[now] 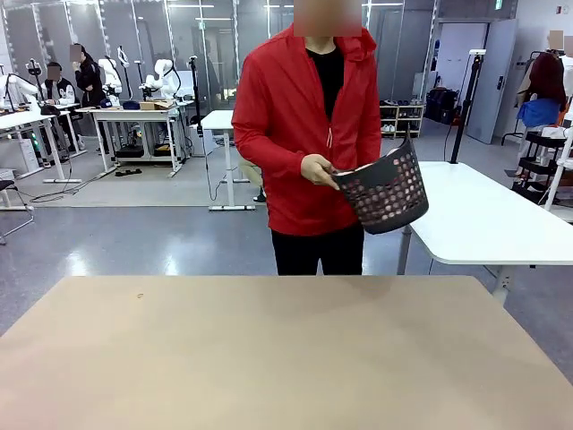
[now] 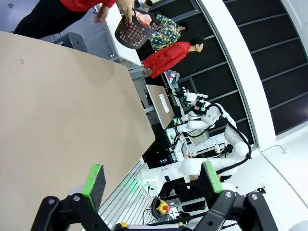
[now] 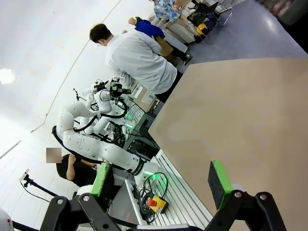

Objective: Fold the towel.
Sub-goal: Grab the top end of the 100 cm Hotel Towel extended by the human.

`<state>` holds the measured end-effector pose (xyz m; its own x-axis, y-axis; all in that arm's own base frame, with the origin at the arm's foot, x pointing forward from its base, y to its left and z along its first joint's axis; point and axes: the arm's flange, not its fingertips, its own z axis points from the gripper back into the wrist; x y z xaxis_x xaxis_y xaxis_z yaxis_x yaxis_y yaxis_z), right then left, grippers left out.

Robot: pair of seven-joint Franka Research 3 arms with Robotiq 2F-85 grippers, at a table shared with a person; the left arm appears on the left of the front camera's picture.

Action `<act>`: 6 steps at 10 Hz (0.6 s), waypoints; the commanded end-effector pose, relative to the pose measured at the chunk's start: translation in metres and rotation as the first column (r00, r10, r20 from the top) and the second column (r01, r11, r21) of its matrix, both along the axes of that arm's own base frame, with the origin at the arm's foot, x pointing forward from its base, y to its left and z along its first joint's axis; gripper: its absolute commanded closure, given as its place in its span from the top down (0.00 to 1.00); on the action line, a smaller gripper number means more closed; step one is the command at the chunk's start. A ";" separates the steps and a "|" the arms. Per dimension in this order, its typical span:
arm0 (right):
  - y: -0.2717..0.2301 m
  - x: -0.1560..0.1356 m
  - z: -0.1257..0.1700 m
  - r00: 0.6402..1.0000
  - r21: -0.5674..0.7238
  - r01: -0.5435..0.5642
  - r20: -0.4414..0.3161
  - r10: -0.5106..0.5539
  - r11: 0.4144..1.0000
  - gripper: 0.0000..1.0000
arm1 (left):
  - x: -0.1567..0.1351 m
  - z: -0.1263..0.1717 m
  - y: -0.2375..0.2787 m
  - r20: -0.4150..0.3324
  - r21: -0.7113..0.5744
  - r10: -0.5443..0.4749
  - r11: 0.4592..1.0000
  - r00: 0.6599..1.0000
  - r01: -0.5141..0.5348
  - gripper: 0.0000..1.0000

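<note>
While the left claw (image 2: 153,177) hung wide open and empty well above the surface (image 1: 269,358), the towel (image 2: 144,19) sat bunched in the dark basket (image 1: 374,170) that the person's hand (image 1: 319,169) held beyond the far edge. So zero folding done, all of it left. Right claw (image 3: 161,179) gaped empty too. The towel was mostly hidden, just pink showing through the holes.

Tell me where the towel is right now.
The towel is inside the dark basket in the person's hand, beyond the table's far edge, slightly right of centre in the front view.
</note>
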<state>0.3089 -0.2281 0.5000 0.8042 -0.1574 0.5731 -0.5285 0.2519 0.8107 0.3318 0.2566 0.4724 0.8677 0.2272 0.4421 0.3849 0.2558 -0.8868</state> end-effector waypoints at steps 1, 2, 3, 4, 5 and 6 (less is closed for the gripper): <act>-0.001 0.002 0.000 1.000 0.010 -0.001 0.027 0.001 1.000 1.00 | -0.001 0.000 0.000 0.017 -0.015 -0.010 1.000 1.000 0.010 1.00; -0.001 0.002 0.000 1.000 0.010 -0.001 0.027 0.001 1.000 1.00 | -0.001 0.000 0.000 0.017 -0.015 -0.010 1.000 1.000 0.010 1.00; -0.001 0.002 0.000 1.000 0.010 -0.001 0.027 0.001 1.000 1.00 | -0.001 0.000 0.000 0.017 -0.015 -0.010 1.000 1.000 0.010 1.00; -0.001 0.002 0.000 1.000 0.010 -0.001 0.027 0.001 1.000 1.00 | -0.001 0.000 0.000 0.017 -0.015 -0.010 1.000 1.000 0.010 1.00; -0.001 0.002 0.000 1.000 0.010 -0.001 0.027 0.001 1.000 1.00 | -0.001 0.000 0.000 0.017 -0.015 -0.010 1.000 1.000 0.010 1.00; -0.001 0.002 0.000 1.000 0.010 -0.001 0.027 0.001 1.000 1.00 | -0.001 0.000 0.000 0.017 -0.015 -0.010 1.000 1.000 0.010 1.00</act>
<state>0.3089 -0.2280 0.5001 0.8039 -0.1575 0.5735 -0.5289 0.2519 0.8105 0.3318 0.2566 0.4725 0.8678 0.2271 0.4421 0.3849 0.2556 -0.8869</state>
